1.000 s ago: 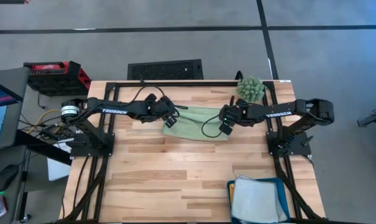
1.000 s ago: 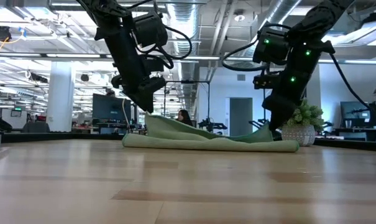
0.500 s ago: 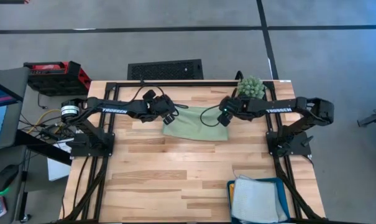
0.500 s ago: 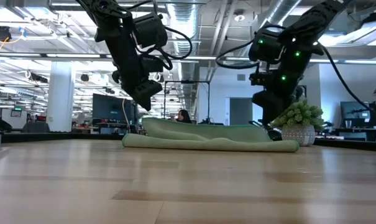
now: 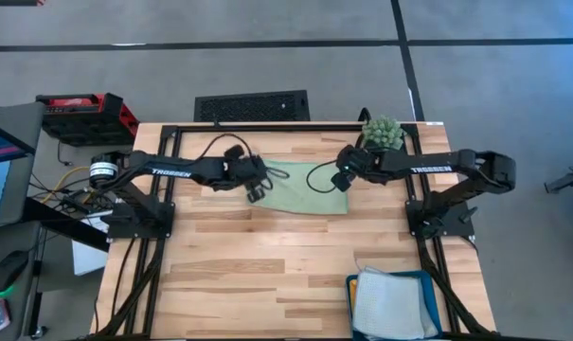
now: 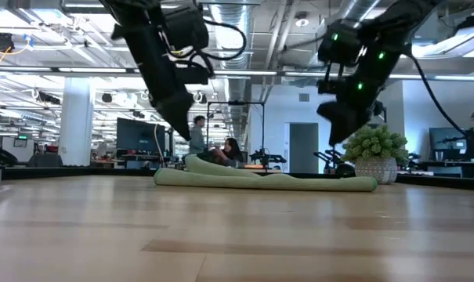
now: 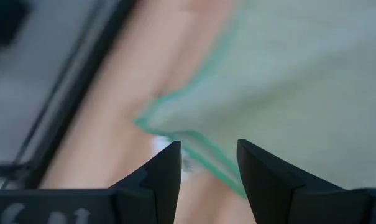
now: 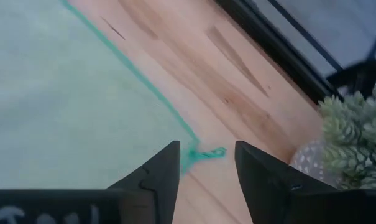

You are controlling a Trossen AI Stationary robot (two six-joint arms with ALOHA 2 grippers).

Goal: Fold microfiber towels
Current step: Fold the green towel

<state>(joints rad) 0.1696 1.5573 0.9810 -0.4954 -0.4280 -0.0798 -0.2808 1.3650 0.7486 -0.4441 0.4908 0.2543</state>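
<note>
A light green microfiber towel [image 5: 305, 189] with a darker green hem lies folded on the wooden table, at the far middle. It also shows in the low view [image 6: 268, 182]. My left gripper [image 5: 256, 189] is open above the towel's left end, over a corner [image 7: 144, 121]. My right gripper [image 5: 340, 180] is open above the towel's right end, over a corner with a loose thread [image 8: 203, 152]. In the low view both grippers [image 6: 182, 129] [image 6: 342, 133] hang clear above the cloth. Pale folded towels [image 5: 390, 303] lie in a teal tray; a strip of orange cloth shows at its left side.
The spiky green ball plant [image 5: 383, 133] in its pot stands at the far right, close behind my right gripper. The teal tray [image 5: 400, 274] sits at the table's near right corner. A black frame rail [image 5: 267, 126] runs along the far edge. Bare wood lies between the towel and the near edge.
Both grippers held the towel's upper layer raised by its two corners, carried it toward the far edge and laid it down. They have let go, and my right gripper has risen. The upper layer now lies on the lower one, still humped up at its left part. My left gripper has come back a little toward the near edge.
</note>
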